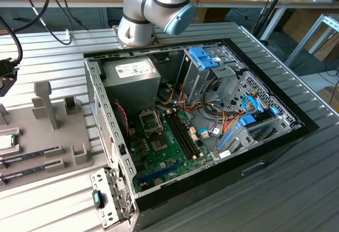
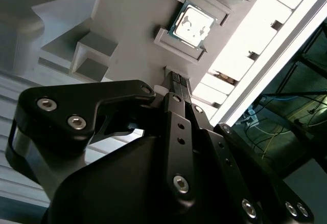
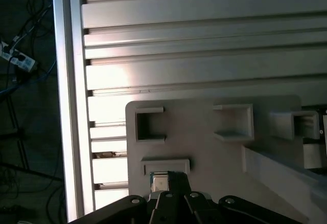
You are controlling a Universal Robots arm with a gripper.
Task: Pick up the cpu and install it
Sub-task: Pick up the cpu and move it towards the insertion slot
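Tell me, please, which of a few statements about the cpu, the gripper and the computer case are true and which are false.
1. The cpu lies in a recess of the grey tray. True.
2. The gripper is holding the cpu. False: it is shut on nothing, close to the cpu but apart from it.
3. The computer case is closed up. False: its side is open and the motherboard shows.
4. In the exterior view, the tray lies to the left of the case. True.
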